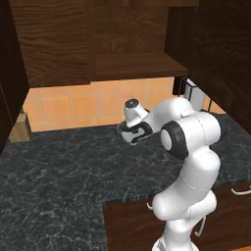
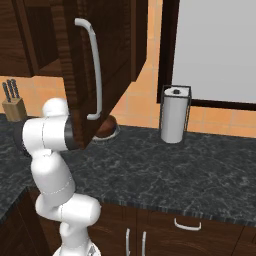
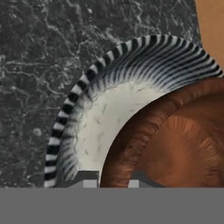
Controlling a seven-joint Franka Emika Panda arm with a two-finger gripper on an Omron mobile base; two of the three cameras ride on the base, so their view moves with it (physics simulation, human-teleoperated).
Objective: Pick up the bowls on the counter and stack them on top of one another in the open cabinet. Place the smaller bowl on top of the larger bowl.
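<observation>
Holding the rim of the smaller bowl (image 3: 175, 144) is what the gripper (image 3: 114, 183) seems to be doing now. Its two dark fingers stand close together at the bottom of the hand view, and the brown rim runs right between them, so they look pinched on it. The smaller bowl sits over the larger bowl (image 3: 100, 118), hiding part of its pale inside. I cannot tell if the two bowls touch. Both are over the counter (image 3: 39, 52), close to the orange wall.

So the step looks like placing the small bowl into the larger one. From the left base view, the cabinet (image 1: 137, 63) shelf is higher up. Next, the arm needs to lift without letting the bowl tip or slip.
</observation>
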